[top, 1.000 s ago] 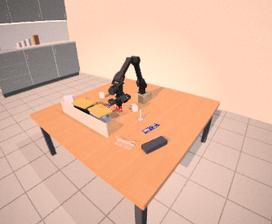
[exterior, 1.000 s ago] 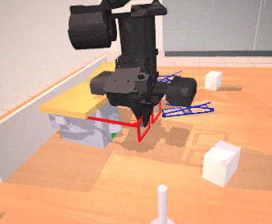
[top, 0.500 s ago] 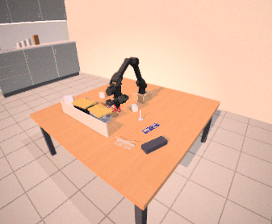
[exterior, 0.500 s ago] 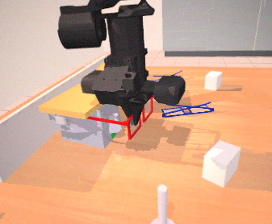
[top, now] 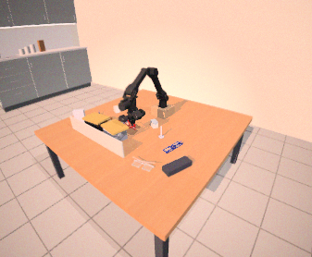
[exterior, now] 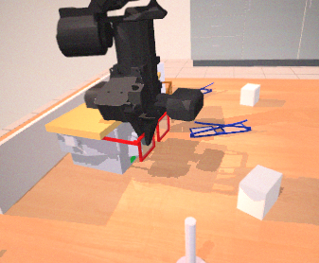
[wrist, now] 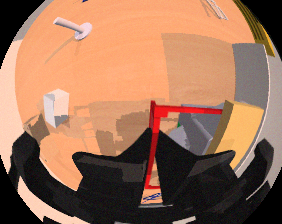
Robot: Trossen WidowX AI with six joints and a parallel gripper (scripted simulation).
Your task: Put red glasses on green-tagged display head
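My gripper (top: 131,123) (exterior: 148,141) (wrist: 152,131) is shut on the red glasses (top: 132,126) (exterior: 121,140) (wrist: 192,109) near their bridge, above the table. The lenses hang on both sides of the fingertips. One temple reaches beside the grey head (exterior: 95,153) (wrist: 206,119), toward the yellow slab (top: 115,127) (exterior: 80,122) (wrist: 247,122) above it. The other temple is hidden in the exterior view. A small green tag (exterior: 132,159) shows on that head's front, which stands just beyond the lenses. The other head is mostly hidden behind my gripper and arm in the exterior view.
A pale wall (top: 100,137) (exterior: 19,163) runs behind the heads. White blocks (top: 154,123) (exterior: 259,193), a thin white post (top: 161,132) (exterior: 190,236) (wrist: 67,24), blue glasses (top: 173,147), clear glasses (top: 143,164) and a dark case (top: 177,166) are on the table.
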